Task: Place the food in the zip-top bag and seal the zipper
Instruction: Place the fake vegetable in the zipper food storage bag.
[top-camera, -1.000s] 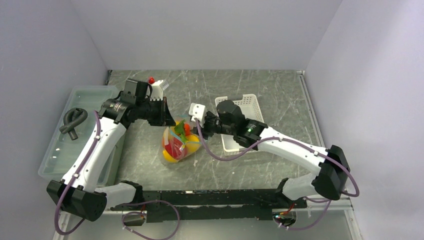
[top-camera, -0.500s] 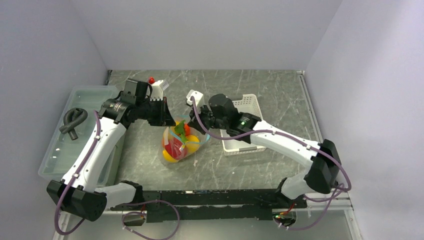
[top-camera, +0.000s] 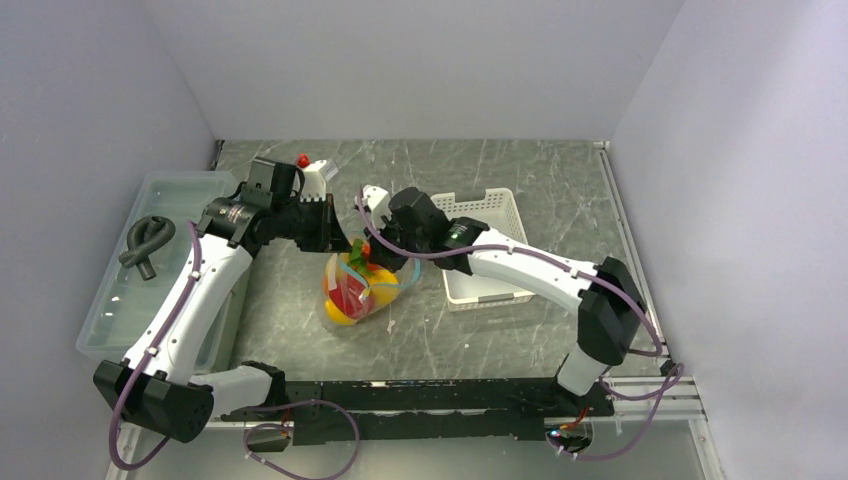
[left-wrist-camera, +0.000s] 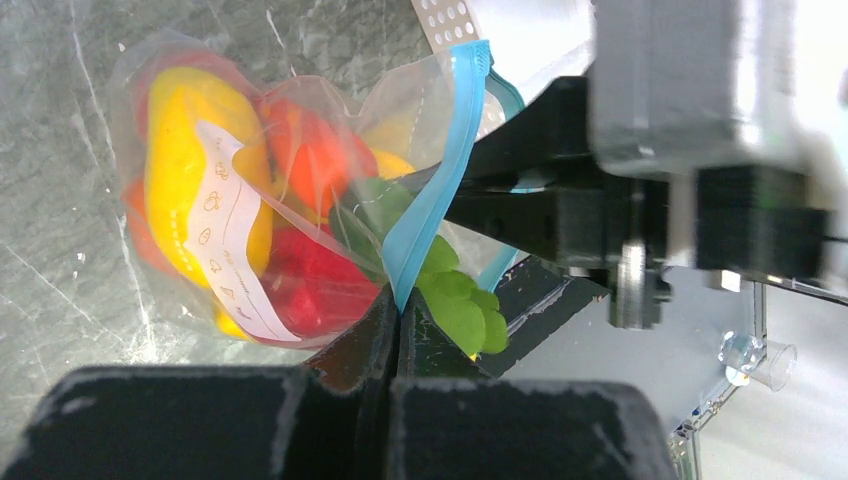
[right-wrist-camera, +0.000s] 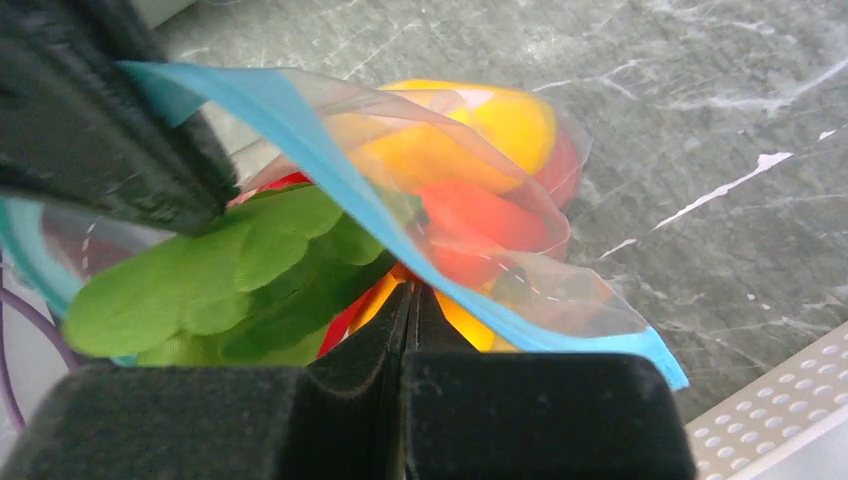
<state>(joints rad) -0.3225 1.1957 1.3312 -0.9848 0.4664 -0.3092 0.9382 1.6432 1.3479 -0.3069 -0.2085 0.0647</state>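
We list one bag (top-camera: 356, 292) of food (left-wrist-camera: 180, 170) at centre frame. Left gripper (left-wrist-camera: 397, 302) pinches its zipper (left-wrist-camera: 440, 180) tight; right gripper reaches into its mouth.

Your zip-top bag (left-wrist-camera: 160, 70): thin clear plastic film, glossy, creased. Zipper (left-wrist-camera: 430, 200): smooth teal-blue plastic strip, dull sheen. Food (left-wrist-camera: 180, 170) inside looks like smooth shiny plastic; green leafy piece (right-wrist-camera: 200, 280) matt, soft-looking. Left gripper (left-wrist-camera: 395, 308) pads (left-wrist-camera: 355, 345): black, matt, faintly grainy. Table (top-camera: 520, 165): grey marbled slab, scratched, slight sheen. Basket (top-camera: 490, 290): white perforated plastic, matt.
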